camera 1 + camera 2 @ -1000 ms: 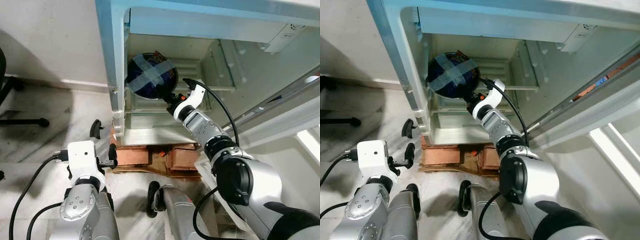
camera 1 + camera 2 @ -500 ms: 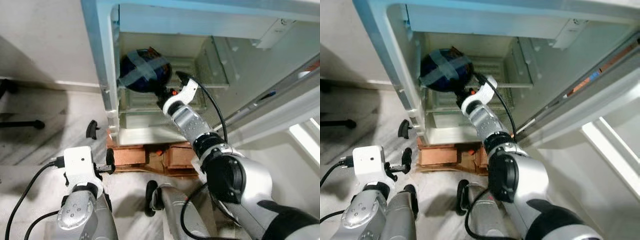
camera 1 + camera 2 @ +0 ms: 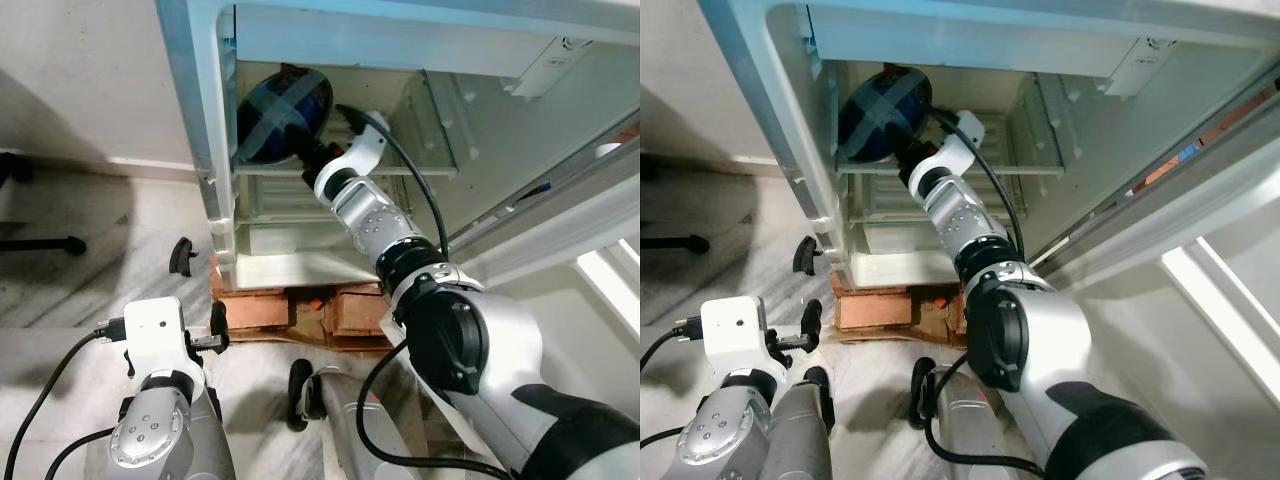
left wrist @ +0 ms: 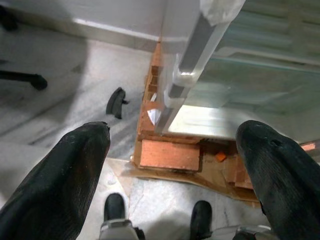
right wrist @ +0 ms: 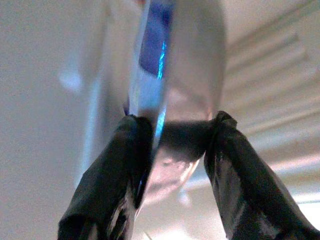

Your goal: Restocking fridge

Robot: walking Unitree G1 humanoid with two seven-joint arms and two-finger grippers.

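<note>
A small black part [image 3: 183,256] lies on the marble floor [image 3: 90,220] left of the open fridge [image 3: 300,150], which stands on orange bricks [image 3: 275,310]. The left gripper [image 4: 175,165] hangs spread wide, empty. Inside the fridge, the right gripper [image 5: 172,145] clamps the rim of a round metal bowl with a taped blue top over the upper shelf [image 3: 400,168].

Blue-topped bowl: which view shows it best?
Left eye view: the whole blue-topped bowl shows inside the fridge, held by the right gripper. Right eye view matches. Right wrist view gives a blurred close-up between the fingers.
</note>
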